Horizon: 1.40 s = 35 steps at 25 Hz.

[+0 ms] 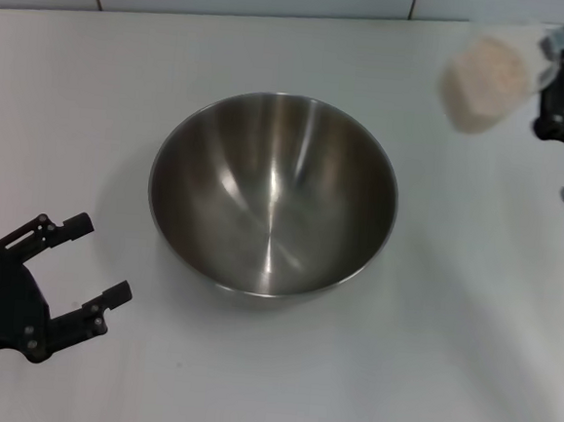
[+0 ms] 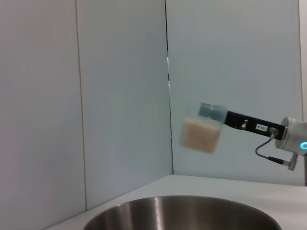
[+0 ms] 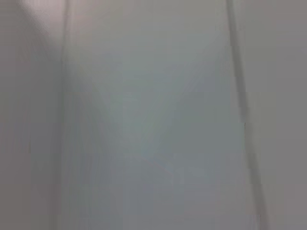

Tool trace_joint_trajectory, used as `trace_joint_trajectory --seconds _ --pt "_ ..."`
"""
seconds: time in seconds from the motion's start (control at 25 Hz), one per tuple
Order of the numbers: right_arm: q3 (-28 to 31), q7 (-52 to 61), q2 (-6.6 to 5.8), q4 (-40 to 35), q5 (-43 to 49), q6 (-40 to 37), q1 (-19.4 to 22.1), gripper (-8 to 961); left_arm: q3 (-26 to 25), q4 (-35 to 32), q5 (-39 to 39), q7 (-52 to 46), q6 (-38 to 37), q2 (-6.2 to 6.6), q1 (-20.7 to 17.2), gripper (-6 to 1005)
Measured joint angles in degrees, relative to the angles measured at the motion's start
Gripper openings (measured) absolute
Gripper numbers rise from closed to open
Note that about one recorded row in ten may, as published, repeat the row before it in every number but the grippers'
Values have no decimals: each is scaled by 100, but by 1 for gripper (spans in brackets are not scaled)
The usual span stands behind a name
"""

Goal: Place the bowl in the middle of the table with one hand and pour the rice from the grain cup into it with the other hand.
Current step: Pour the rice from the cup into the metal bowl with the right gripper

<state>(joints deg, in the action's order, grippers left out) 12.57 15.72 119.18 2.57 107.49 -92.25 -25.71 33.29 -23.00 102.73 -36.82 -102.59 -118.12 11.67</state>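
Head view, bowl bare inside, rice in grain cup

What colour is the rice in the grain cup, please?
Pale beige-white; the rice in the grain cup shows best in the left wrist view.

Lighting: even, diffuse, bright overhead light in all views; no hard shadows. Head view: the table reads flat white, with a faint soft shadow round the bowl at centre frame. Glare: pale vertical streaks run down the bowl's inner wall toward its centre. Blur: the grain cup, upper right of frame, is motion-smeared, its edges soft; in the left wrist view, right of centre, it is likewise soft. Right wrist view: wholly out of focus, a grey-white field with vague vertical bands.
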Motion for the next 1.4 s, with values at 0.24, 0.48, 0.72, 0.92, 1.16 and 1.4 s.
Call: trace_joint_trajectory --seconds 0.24,0.48,0.72,0.92,1.16,1.4 --pt "-651 410 0 -4 342 212 -512 19 -11 58 0 0 -31 8 2 805" --pt "-1289 655 0 21 392 480 -872 19 -15 68 0 -1 -34 8 -4 805" --pt "-1562 767 5 25 404 557 -984 20 -16 68 0 -1 -41 4 -6 805" --pt "-1570 764 0 -20 409 525 -945 20 -16 69 0 -1 -49 1 -7 805" --pt "-1637 -57 -1 -402 665 434 -959 20 -22 68 0 -1 -24 -1 -6 805" --pt "-1635 -1432 0 -661 710 314 -1003 20 -34 70 0 14 -12 -1 -8 805"
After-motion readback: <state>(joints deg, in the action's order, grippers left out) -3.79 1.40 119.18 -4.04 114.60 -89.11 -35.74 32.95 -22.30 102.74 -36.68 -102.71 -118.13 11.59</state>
